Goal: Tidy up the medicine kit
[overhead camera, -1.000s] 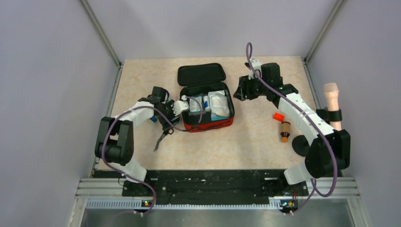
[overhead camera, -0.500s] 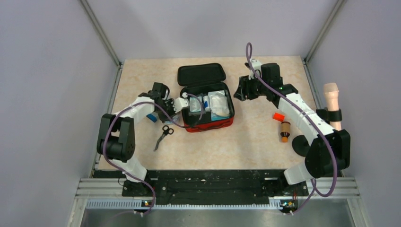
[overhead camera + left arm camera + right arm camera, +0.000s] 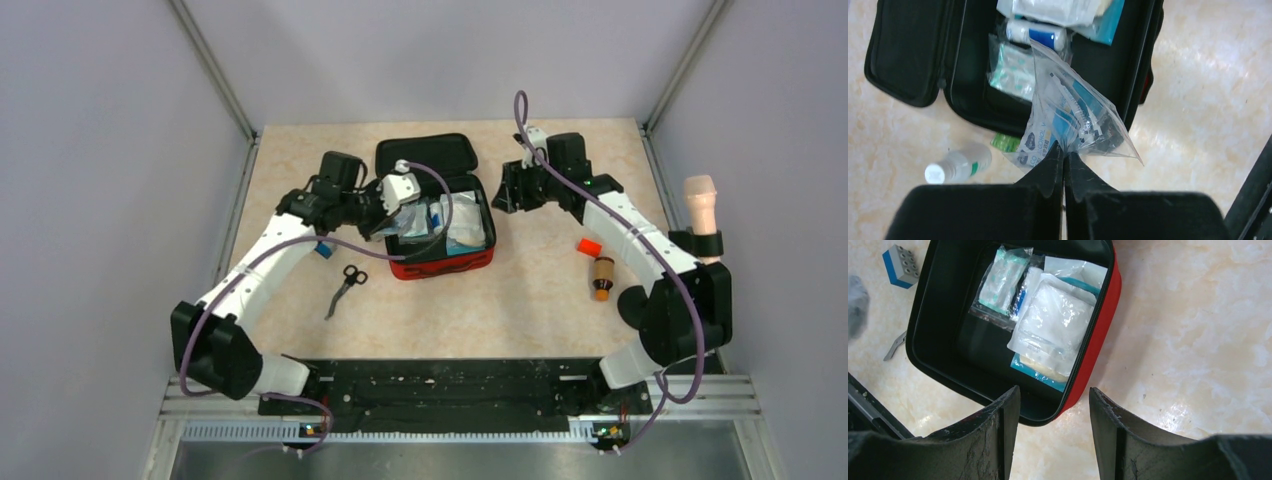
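The medicine kit (image 3: 440, 266), a red zip case with black lining (image 3: 1143, 60), lies open mid-table, its lid (image 3: 427, 157) folded back. Inside are white gauze packs (image 3: 1053, 325), a small sachet bag (image 3: 1000, 282) and a white-blue tube (image 3: 1035, 32). My left gripper (image 3: 386, 221) hovers over the kit's left side, shut (image 3: 1064, 152) on the corner of a clear plastic bag (image 3: 1073, 120) of alcohol pads, which hangs from it. My right gripper (image 3: 505, 190) stands open (image 3: 1054, 392) by the kit's far right corner (image 3: 1103, 325), nothing between its fingers.
Scissors (image 3: 345, 285) and a small blue box (image 3: 322, 248) lie left of the kit. A white bottle (image 3: 959, 164) and a green packet (image 3: 1005, 142) lie beside the case. On the right are an orange-red cap (image 3: 589, 245), a brown bottle (image 3: 602, 277) and a black disc (image 3: 634, 303).
My left gripper closed on the plastic bag at the kit's left edge, then rose and swung back over the kit with the bag hanging from it. The right arm barely moved.
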`<state>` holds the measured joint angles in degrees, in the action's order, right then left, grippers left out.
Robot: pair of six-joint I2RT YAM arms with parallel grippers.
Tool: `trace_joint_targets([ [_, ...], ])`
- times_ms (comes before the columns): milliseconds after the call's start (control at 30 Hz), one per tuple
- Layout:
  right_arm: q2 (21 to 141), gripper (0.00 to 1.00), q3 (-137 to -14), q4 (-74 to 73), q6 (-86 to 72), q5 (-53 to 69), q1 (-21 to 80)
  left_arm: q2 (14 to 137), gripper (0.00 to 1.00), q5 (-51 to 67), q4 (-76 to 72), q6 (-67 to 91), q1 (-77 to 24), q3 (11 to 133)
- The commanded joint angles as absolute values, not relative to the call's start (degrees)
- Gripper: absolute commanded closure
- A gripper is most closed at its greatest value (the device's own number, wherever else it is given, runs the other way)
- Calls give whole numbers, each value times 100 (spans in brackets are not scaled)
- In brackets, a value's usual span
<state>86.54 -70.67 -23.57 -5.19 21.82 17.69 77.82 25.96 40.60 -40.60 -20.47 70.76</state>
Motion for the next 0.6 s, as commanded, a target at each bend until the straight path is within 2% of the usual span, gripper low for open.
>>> trace_joint_targets([
  [0, 8668, 48, -7499, -2205, -575, 2268, 1740, 8408, 100, 2170, 3102, -3078, -2438, 7339],
  [300, 8458, 48, -7378, -2279, -468, 2198, 1740, 10202, 100, 1132, 3024, -3050, -2687, 8495],
  [433, 8323, 47, -7257, -2270, -399, 2088, 1737, 10401, 94, 792, 2854, -3016, -2689, 8433],
  [500, 8282, 47, -7198, -2276, -392, 2070, 1732, 10474, 85, 753, 2887, -2995, -2685, 8420],
  [567, 8280, 48, -7189, -2283, -393, 2079, 1725, 10525, 65, 584, 2902, -2877, -2691, 8432],
])
